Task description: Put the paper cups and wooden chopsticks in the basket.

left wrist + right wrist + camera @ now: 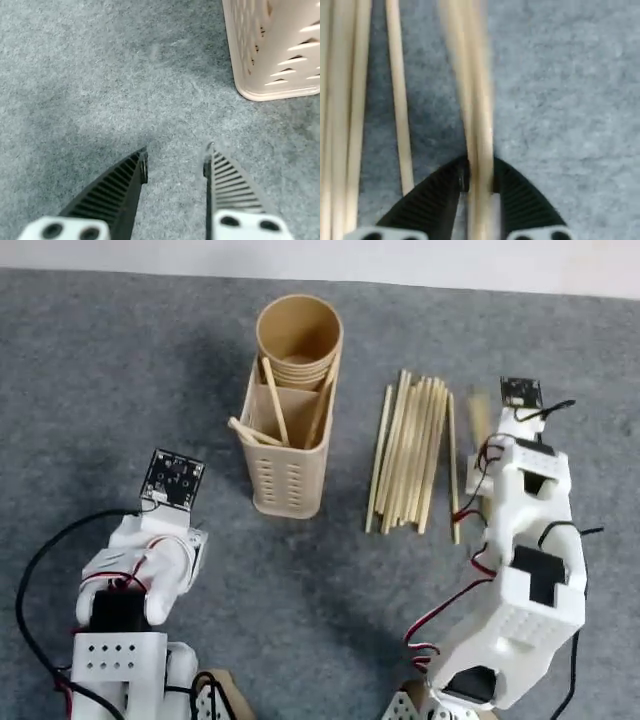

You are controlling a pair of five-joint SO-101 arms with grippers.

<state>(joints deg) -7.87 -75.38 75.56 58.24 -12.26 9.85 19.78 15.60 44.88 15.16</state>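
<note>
- Left gripper hangs released over the bare grey carpet. Its black ribbed fingers are spread wide with nothing between them, and a lower corner of the basket stands a little beyond.
- Right gripper is clenched on the held chopsticks, two as far as I can tell. They run straight out from between its jaws, above the carpet.
- Just beside them a single chopstick lies flat on the carpet, and past it is the edge of the loose bundle.
- Seen from the high view, the loose bundle lies between the basket and the right arm. Its sticks are roughly parallel and point away from the robot.
- Ahead of the left arm, the basket stands upright on the carpet, apart from the bundle.
- The basket's nearer compartment holds a few stored chopsticks, leaning at angles.
- Its farther compartment holds the paper cups, nested in one upright stack that rises above the rim, mouth up.
</note>
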